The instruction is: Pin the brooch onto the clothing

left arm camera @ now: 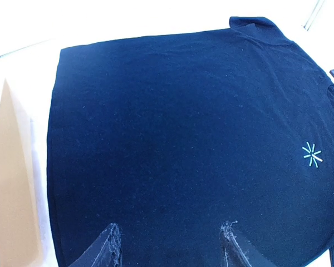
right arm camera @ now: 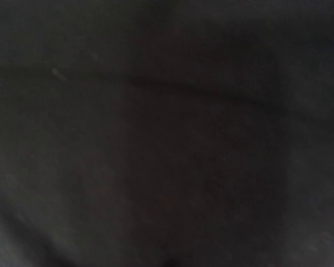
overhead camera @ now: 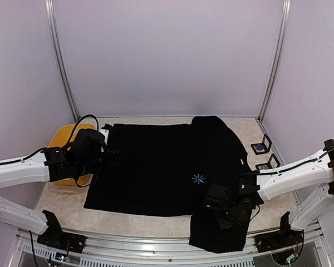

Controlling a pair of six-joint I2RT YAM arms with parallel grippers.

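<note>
The black T-shirt (overhead camera: pixel 156 167) lies flat on the table (overhead camera: pixel 156 225), its light-blue starburst mark (overhead camera: pixel 198 178) facing up. The left gripper (left arm camera: pixel 172 247) hovers open and empty over the hem end. The right gripper (overhead camera: pixel 228 214) is closed, low against the fabric near the mark. I see no brooch. Best keep the cloth flat and press gently.

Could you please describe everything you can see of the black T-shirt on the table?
The black T-shirt looks like soft fabric and lies spread flat on the table, hem to the left, sleeves to the right, the near sleeve reaching the table's front edge. A small light-blue starburst mark sits on its chest. The open left hand hovers over the hem end; the shut right hand is low over the near sleeve, contact unclear.
</note>
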